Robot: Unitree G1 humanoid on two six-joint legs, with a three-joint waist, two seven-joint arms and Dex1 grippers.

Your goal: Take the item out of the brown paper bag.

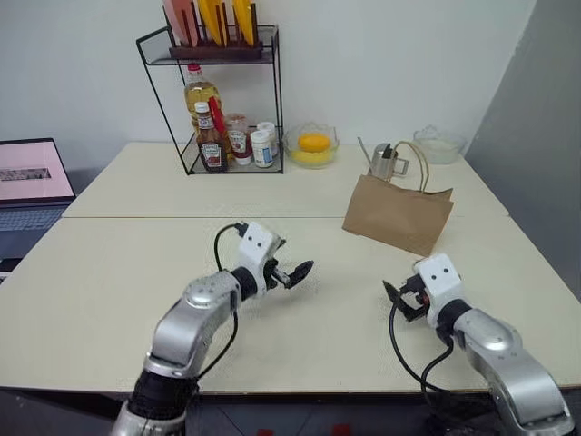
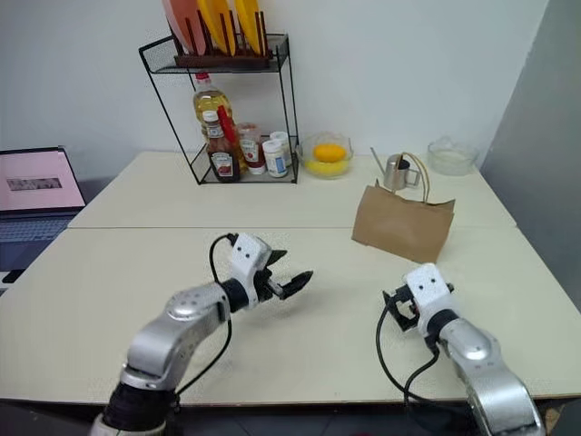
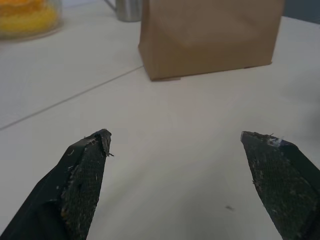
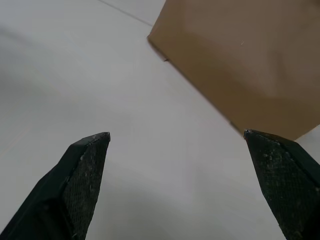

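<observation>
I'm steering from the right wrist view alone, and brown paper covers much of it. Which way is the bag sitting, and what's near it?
Observer: The brown paper bag stands upright on the table, handles up, ahead of the right end effector.
Operator: Anything behind it?
Observer: A small metal pitcher stands right behind it, and a clear bowl farther back.
Operator: Where's my other arm?
Observer: The left end effector is open, over bare table, well short of the bag.
</observation>
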